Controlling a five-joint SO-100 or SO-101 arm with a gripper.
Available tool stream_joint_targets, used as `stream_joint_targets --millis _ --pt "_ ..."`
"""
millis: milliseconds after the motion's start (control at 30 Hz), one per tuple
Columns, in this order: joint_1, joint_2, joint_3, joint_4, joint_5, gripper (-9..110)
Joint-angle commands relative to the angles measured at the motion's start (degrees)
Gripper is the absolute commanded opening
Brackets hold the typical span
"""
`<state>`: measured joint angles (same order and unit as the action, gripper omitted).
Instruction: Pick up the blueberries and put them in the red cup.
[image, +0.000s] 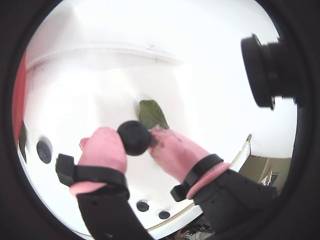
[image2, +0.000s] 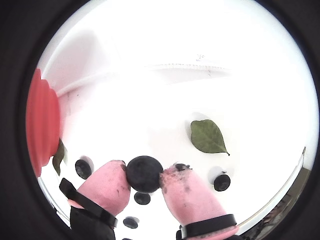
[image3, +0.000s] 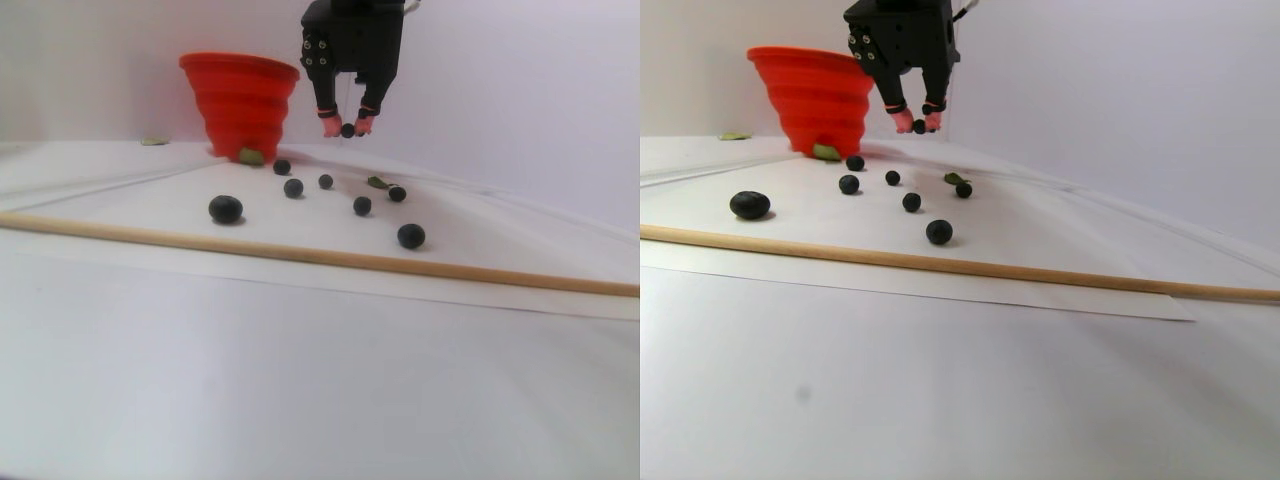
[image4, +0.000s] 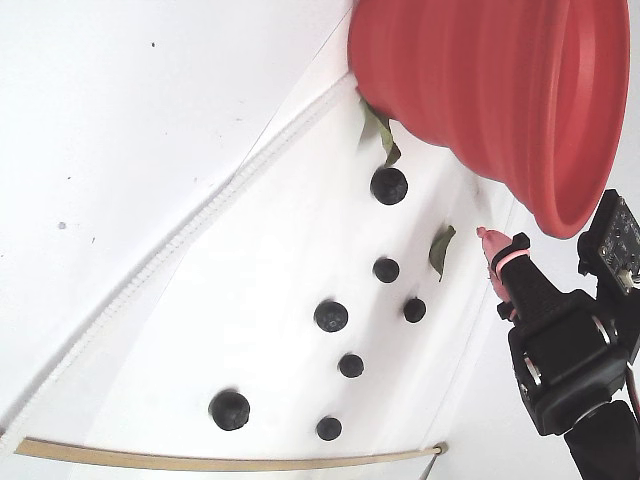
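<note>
My gripper is shut on one dark blueberry, which is pinched between the two pink fingertips. In the stereo pair view the gripper hangs above the white table, just right of the red cup and lower than its rim. The cup stands upright, and it shows at the left edge of both wrist views. Several loose blueberries lie scattered on the sheet in front of the cup. The fixed view shows one pink finger near the cup's rim, with the held berry hidden.
Small green leaves lie among the berries and against the cup's base. A thin wooden stick runs across the sheet's near edge. A black camera body juts in at the upper right of a wrist view.
</note>
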<state>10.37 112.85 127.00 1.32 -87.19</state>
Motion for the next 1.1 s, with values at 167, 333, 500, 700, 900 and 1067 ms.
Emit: stream_joint_targets --millis 167,333,500,700,900,1067 --pt "0.7 11.4 -1.6 2.4 -0.9 11" --pt "-0.1 14.4 -1.8 4.0 -1.1 11" --pt "-0.8 17.1 -2.1 5.4 -1.2 11" --pt "-1.9 18.3 -3.4 6.4 -0.8 11" --pt "-3.2 18.9 -4.8 6.5 -1.2 11" --pt "-4.4 19.9 -5.6 6.6 -2.0 11"
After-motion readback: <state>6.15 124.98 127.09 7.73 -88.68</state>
